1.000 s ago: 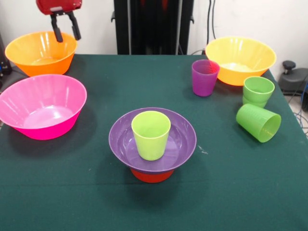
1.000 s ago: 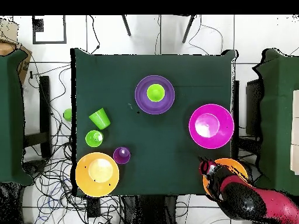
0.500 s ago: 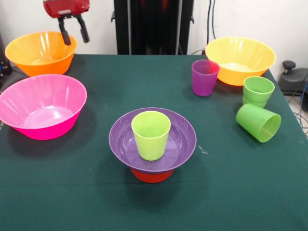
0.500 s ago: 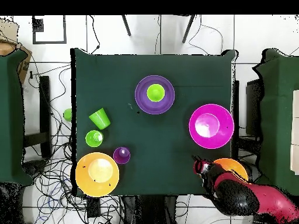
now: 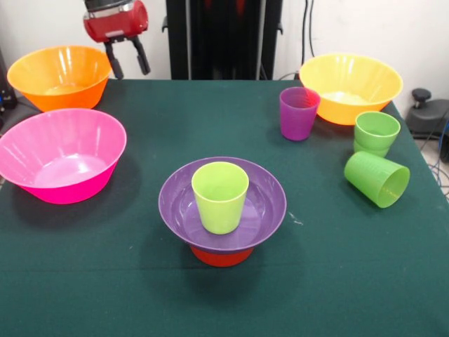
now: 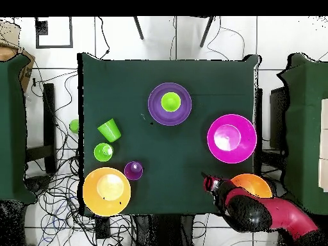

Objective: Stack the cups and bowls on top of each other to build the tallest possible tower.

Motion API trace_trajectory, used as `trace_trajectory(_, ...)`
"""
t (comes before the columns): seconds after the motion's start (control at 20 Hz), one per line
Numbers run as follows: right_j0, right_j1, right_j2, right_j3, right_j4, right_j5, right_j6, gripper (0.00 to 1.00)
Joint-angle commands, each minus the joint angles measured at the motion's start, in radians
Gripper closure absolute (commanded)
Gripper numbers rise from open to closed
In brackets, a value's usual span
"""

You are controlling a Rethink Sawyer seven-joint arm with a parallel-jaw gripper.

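We are holding our red-bodied, black-fingered gripper [image 5: 128,60] open and empty beside the glossy orange-yellow plastic bowl [image 5: 59,76], well apart from the orange-purple-green tower [image 5: 222,208] sitting mid-table toward the camera.

Robot lab or test room, not a home. A table [image 5: 337,281] covered in dark green cloth stands on a white tiled floor [image 6: 192,38], with plain white walls behind. Loose black cables [image 6: 54,192] sprawl over the floor all round the table in the overhead view, and more run down the wall [image 5: 306,28] in the front view. A black pedestal column [image 5: 223,38] rises at the table edge, with a red and black robot arm [image 6: 269,214] beside it. Two more green-covered tables [image 6: 13,128] flank the main one. Metal legs [image 6: 138,27] show on the floor past the table's edge.
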State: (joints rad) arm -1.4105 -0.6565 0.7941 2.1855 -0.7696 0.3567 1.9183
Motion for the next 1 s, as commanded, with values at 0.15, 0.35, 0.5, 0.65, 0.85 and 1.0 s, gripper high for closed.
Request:
trace_trajectory(0.15, 0.028, 0.044, -0.028, -0.050, -0.054, 0.006, -0.054, 0.00)
trace_trajectory(0.35, -0.003, -0.044, 0.031, 0.006, 0.027, 0.064, -0.065, 0.00)
trace_trajectory(0.5, -0.032, -0.103, 0.073, 0.051, 0.080, 0.089, -0.074, 0.00)
trace_trajectory(0.65, -0.043, -0.115, 0.083, 0.068, 0.092, 0.086, -0.075, 0.00)
trace_trajectory(0.85, -0.036, -0.147, 0.084, 0.079, 0.101, 0.074, -0.064, 0.00)
trace_trajectory(1.0, -0.023, -0.171, 0.068, 0.084, 0.077, 0.037, -0.042, 0.00)
